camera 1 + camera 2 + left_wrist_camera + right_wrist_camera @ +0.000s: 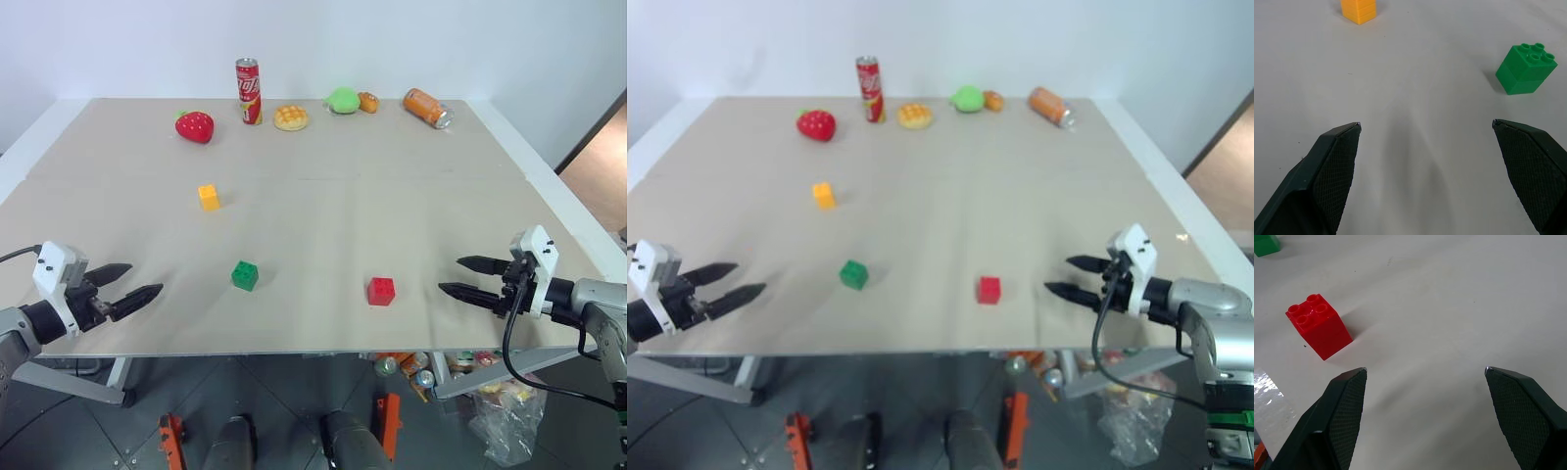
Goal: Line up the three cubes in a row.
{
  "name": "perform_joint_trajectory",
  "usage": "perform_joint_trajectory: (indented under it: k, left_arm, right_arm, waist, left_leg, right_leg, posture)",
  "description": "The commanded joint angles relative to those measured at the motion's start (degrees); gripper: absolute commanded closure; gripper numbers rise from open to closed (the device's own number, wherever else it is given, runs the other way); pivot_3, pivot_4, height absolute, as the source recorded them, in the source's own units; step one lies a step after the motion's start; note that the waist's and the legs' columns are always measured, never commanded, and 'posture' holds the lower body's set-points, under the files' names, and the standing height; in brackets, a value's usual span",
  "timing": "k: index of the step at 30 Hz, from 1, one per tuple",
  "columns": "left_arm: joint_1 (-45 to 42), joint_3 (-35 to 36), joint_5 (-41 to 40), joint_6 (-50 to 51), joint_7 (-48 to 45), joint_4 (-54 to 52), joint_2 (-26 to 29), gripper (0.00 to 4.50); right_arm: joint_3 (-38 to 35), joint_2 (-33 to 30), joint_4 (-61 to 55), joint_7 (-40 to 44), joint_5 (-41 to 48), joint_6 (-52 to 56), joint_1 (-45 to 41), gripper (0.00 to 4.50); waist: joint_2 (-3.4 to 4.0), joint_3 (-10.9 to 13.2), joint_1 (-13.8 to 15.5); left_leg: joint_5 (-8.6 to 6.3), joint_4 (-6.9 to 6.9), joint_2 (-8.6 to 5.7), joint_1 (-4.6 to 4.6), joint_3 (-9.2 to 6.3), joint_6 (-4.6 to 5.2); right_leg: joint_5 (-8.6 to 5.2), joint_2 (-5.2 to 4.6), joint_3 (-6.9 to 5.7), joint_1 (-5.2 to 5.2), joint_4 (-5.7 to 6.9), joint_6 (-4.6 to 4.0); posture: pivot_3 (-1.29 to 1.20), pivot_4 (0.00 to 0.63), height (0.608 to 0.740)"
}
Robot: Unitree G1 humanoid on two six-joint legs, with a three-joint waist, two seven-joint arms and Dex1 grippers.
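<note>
While both arms hover over the near edge of a wide beige table (392, 186), nothing is held. At far left, the left gripper (127, 282) has its two black fingers spread wide, empty. Farther in sits a small yellow-orange studded plastic cube (209, 197), well back from the gripper. Nearer the front edge is a small green studded plastic cube (245, 275), then a small red studded plastic cube (381, 291) to its right. These three lie scattered, well apart, not in a row. At far right, the right gripper (468, 278) points toward the red cube, fingers spread wide, empty
</note>
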Motion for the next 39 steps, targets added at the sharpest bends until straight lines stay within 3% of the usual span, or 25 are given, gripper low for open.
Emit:
perform_joint_trajectory:
  k: [1, 6, 10, 19, 29, 37, 39]
  left_arm:
    - [-1.37, 0.79, 0.11, -2.36, -0.74, -0.15, 0.02, 0.04]
    - [-9.31, -5.73, -1.01, -8.25, -8.84, 0.98, -2.67, 0.04]
    - [-12.92, -17.11, 5.86, -17.38, -17.51, -0.76, -2.49, 0.04]
    - [-25.94, -25.04, 2.70, -15.84, -25.31, -2.05, -4.89, 0.04]
    - [-30.30, -28.48, 3.20, -15.44, -26.75, -2.49, -7.44, 0.04]
    - [-30.20, -28.40, 3.49, -15.46, -26.07, -2.47, -7.81, 0.04]
    - [-29.69, -27.98, 3.37, -15.44, -25.76, -2.62, -7.59, 0.00]
  right_arm:
    - [-0.45, -0.36, -1.38, 0.57, 0.55, -0.44, -0.52, 0.50]
    - [3.96, 0.07, -4.31, 2.62, -0.72, -1.81, -1.29, 0.50]
    - [7.98, 0.00, -2.43, 3.77, -3.96, -5.08, -4.32, 0.50]
    - [15.37, 2.85, 4.42, 7.58, -8.95, -11.65, -9.44, 0.50]
    - [19.42, 10.78, 1.86, 5.93, -10.26, -11.86, -10.55, 0.50]
    - [19.90, 11.54, 1.37, 6.42, -10.67, -12.29, -9.32, 0.50]
    - [19.73, 11.69, 1.74, 6.32, -10.63, -12.58, -9.38, 1.05]
  waist:
    - [0.00, 0.00, 0.00]
    - [-0.01, -0.01, 0.19]
    - [0.01, -0.01, 0.16]
    - [0.00, -0.01, -0.06]
    - [0.00, -0.01, -0.25]
    - [0.00, -0.01, -0.23]
    - [0.00, -0.01, -0.22]
  left_leg:
    - [0.00, 0.00, 0.00, 0.00, 0.00, 0.00]
    - [0.03, 0.07, 0.01, 0.01, 0.02, 0.01]
    - [0.03, 0.06, -0.01, 0.01, 0.19, 0.00]
    - [0.03, 0.06, 0.05, 0.01, 0.18, 0.02]
    - [0.04, 0.11, 0.15, 0.04, 0.11, 0.03]
    - [0.05, 0.13, 0.24, 0.27, 0.11, 0.04]
    - [0.05, 0.14, 0.24, 0.27, 0.11, 0.04]
  right_leg:
    - [0.00, 0.00, 0.00, 0.00, 0.00, 0.00]
    - [0.03, 0.00, -0.03, 0.09, 0.00, 0.01]
    - [0.04, -0.07, 0.04, 0.07, 0.00, 0.04]
    - [0.09, 0.03, 0.07, 0.08, 0.01, 0.15]
    - [0.16, 0.20, 0.10, 0.10, 0.10, 0.21]
    - [0.14, 0.33, 0.12, 0.22, 0.27, 0.09]
    - [0.14, 0.33, 0.13, 0.24, 0.27, 0.09]
  posture:
    - [0.00, 0.150, 0.740]
    - [0.00, 0.150, 0.740]
    - [0.00, 0.150, 0.740]
    - [0.00, 0.150, 0.740]
    - [0.00, 0.150, 0.740]
    - [0.00, 0.150, 0.740]
    - [0.00, 0.150, 0.740]
